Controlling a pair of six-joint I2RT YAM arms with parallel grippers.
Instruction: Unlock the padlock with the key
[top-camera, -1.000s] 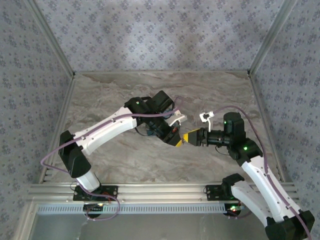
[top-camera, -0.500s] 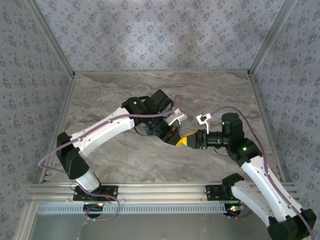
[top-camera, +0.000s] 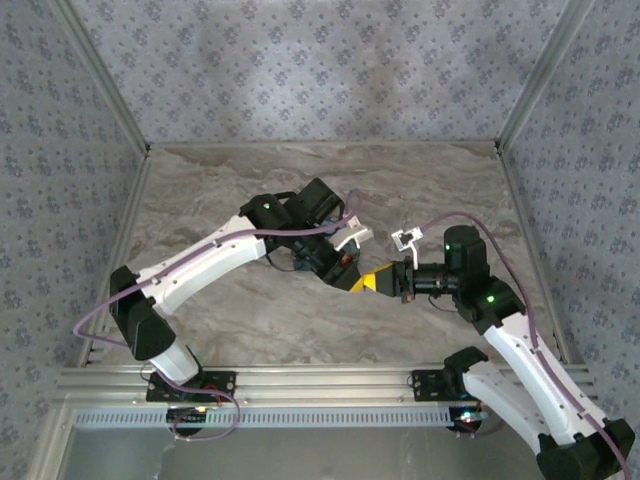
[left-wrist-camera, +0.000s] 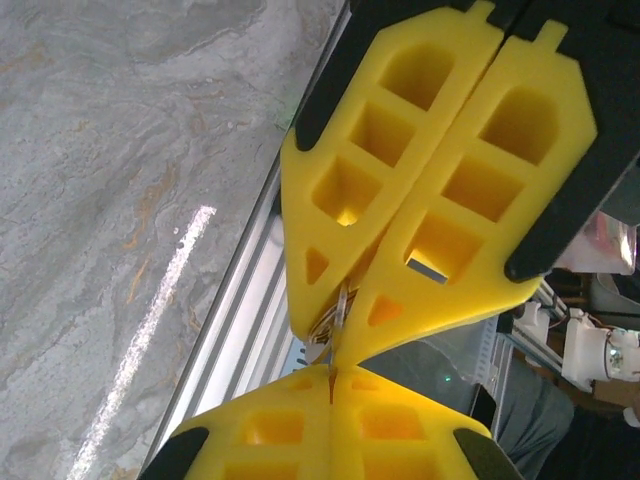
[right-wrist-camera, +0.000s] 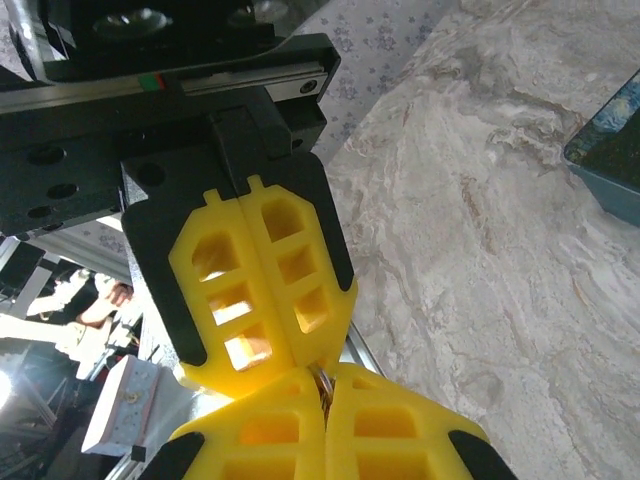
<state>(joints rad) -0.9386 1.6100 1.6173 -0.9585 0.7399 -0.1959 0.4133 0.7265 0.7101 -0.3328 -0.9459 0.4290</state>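
Marble-patterned worktop (top-camera: 250, 320) carried both arms. They met tip to tip near its middle, the left arm reaching in from the left and the right arm from the right.

In the right wrist view, a corner of a dark blue painted tin (right-wrist-camera: 612, 140) lay on the worktop at the frame's right edge, well apart from the fingers. An aluminium rail (top-camera: 320, 382) ran along the near edge, and patterned walls enclosed the other three sides.

The left pincer (top-camera: 353, 284) had its yellow fingers pressed together. Whether they gripped anything could not be told. The right pincer (top-camera: 375, 281) was also closed, with its tips facing those of the left pincer.

A small silvery metal piece (left-wrist-camera: 335, 318) sat at the meeting point, nipped in the tip seam of the right pincer and touching the tips of the left pincer. Too little of it showed to tell whether it was the padlock or the key. In the top view the yellow fingers covered it.

In the wrist views its visible part ran lengthwise along the line joining the two pincers. Which way it pointed could not be told.
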